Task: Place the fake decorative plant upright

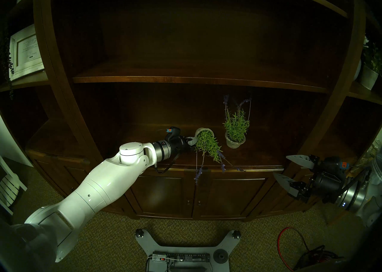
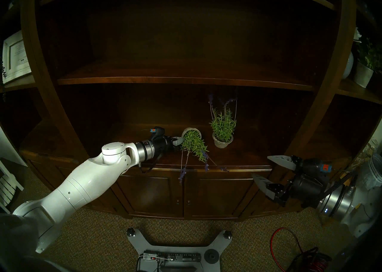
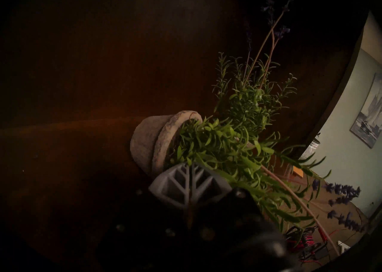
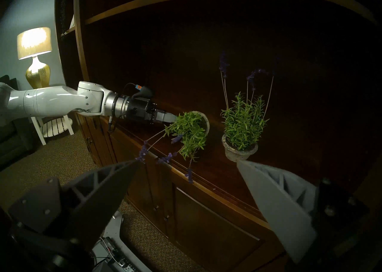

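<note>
The tipped plant (image 1: pixel 206 143) lies on its side on the shelf (image 1: pixel 258 157), near the front edge. Its pot points to the back and its flowers hang over the front. The left gripper (image 1: pixel 193 141) has its jaws closed at the leaves, beside the pot rim. The right gripper (image 1: pixel 289 169), jaws wide apart, is farther off.

Left arm (image 1: pixel 86 188): glossy white rounded shells, small dark screws along the seams, a domed white joint cap near the wrist. Then a polished silver ring, then a black housing bearing a small orange-and-blue tag; a black cable loops beneath. Left gripper (image 1: pixel 192 141): pale grey fingers with open lattice ribbing. Right gripper (image 1: pixel 286 167): two grey, pointed, ribbed fingers on black bolted brackets, a black cylindrical body behind, the same orange-and-blue tag, a silver ring. Base plate (image 1: pixel 186 244): grey, with black knobs and a power strip.
</note>
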### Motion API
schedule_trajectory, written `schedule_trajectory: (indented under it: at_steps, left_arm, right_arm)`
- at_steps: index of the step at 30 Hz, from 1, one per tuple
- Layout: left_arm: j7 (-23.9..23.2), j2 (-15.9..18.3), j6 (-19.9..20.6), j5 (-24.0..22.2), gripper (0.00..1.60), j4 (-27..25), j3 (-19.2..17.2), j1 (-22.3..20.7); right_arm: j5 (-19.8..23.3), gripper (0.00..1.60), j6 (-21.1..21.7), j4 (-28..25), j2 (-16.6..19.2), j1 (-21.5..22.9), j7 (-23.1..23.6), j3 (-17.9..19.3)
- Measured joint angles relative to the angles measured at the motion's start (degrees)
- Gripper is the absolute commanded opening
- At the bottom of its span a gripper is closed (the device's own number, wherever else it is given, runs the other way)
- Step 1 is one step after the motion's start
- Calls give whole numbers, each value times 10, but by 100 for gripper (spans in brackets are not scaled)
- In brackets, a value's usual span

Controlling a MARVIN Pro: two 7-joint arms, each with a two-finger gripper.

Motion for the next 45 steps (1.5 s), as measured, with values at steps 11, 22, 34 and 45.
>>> schedule_trajectory:
  at_steps: [11,22,34,45]
  left_arm:
    - [53,13,22,-41,0,-72,-30,45]
    - [147,8,64,-66,0,-117,-52,65]
    - [201,-8,84,-79,0,-131,-61,65]
    - [240,-21,96,-100,0,-153,-78,60]
  right_arm:
    - [-8,160,0,-2,0,8,0,-3]
    - [-15,160,0,-7,-1,15,1,-3]
    - [-18,160,0,-9,0,20,0,-3]
    - [-19,160,0,-10,5,22,0,-3]
